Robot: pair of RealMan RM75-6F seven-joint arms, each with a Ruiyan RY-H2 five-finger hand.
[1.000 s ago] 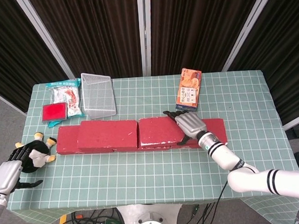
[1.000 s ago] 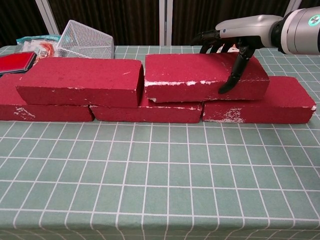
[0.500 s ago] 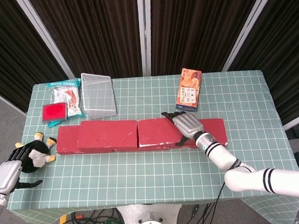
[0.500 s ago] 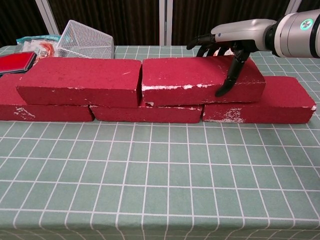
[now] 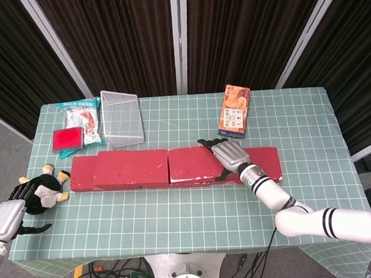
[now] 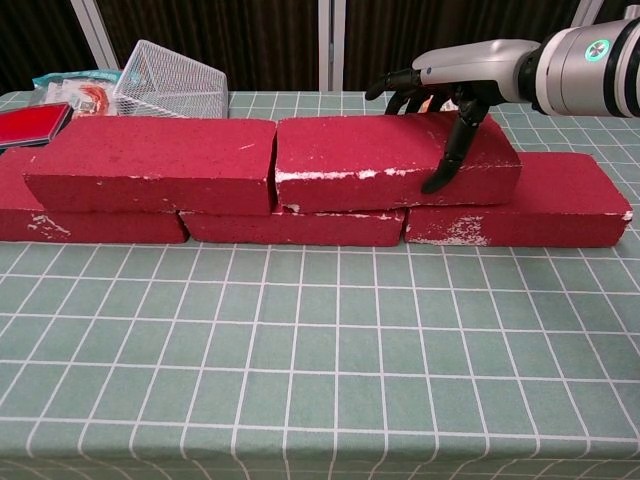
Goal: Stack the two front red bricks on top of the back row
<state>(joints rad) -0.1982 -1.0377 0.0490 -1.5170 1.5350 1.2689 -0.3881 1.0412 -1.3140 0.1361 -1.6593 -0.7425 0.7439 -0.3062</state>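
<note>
We see two rough red bricks lying end to end on top of a back row of three red bricks point(image 6: 300, 226) on the green checked worktop point(image 6: 320, 380). The upper left red brick point(image 6: 150, 165) and the upper right red brick point(image 6: 385, 160) touch at their short ends, and each bridges a joint in the row beneath.

Our right hand point(image 6: 445, 100) rests on the right end of the upper right brick. In the chest view its palm lies over the brick's top, dark fingers curl behind the back edge, and the thumb point(image 6: 445, 160) presses down the front face, so the hand grips the brick across its width. From the head view the same hand point(image 5: 227, 154) covers that end of the brick point(image 5: 190, 164).

Our left hand point(image 5: 34, 193) hangs off the worktop's left front corner, well apart from the bricks, with its fingers loosely spread over a black-and-white plush toy.

At the back left of the worktop lie a silver wire mesh basket point(image 5: 121, 116), tipped on its side, a flat red box point(image 5: 68, 138) and a printed plastic snack packet point(image 5: 83, 117). An orange printed carton point(image 5: 235, 109) lies behind the right hand.
</note>
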